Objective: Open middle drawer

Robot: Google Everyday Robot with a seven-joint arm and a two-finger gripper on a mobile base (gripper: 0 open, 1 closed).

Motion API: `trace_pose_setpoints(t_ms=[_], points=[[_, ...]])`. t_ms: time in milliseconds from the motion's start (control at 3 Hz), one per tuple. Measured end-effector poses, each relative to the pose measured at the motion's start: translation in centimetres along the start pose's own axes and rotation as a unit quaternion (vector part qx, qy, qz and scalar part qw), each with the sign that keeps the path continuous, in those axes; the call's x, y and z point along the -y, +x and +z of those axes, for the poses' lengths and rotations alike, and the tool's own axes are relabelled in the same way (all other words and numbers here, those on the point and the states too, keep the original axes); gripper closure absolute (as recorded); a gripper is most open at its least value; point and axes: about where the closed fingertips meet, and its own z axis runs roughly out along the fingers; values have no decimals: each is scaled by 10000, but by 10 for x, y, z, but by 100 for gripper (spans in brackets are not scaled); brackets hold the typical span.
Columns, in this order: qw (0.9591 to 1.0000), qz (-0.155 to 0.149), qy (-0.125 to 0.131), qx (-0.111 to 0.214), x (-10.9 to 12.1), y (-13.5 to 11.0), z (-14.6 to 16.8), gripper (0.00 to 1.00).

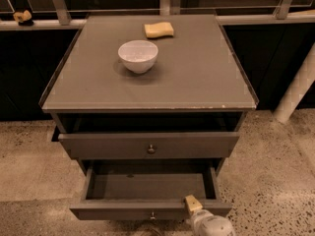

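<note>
While the cabinet fills most of the camera view, we find the hand [193, 204] at the bottom edge, right of centre, its tan tip at the top rim of the middle drawer [118, 210] and its pale wrist running off the frame below. We cannot tell whether the hand is open or closed, or whether it grips the rim. The middle drawer stands pulled well out toward us, its slim grey front low in the view and its bare inside showing. Its small round knob [152, 214] sits at the centre of that front, to the left of the hand and apart from it, so the hand meets the drawer on the right part of the front, not at the knob. Above it, the taller-fronted top drawer [98, 145] stands out only a little from the cabinet, with its own knob [151, 149] at the centre. On the grey counter [206, 73] we see a white bowl [138, 56] left of centre and a yellow sponge [159, 30] behind it near the back edge, the two apart. The speckled floor [275, 181] surrounds the cabinet.
</note>
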Motion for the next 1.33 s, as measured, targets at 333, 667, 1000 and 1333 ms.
trace_pose_setpoints(t_ms=[333,667,1000,1333], points=[[10000,68,-2,31,-9,-6,-3,100],[10000,68,-2,31,-7,-6,-6,100],[10000,84,-12,15,-21,-9,-10,100],[10000,84,-12,15,-19,-9,-14,100]])
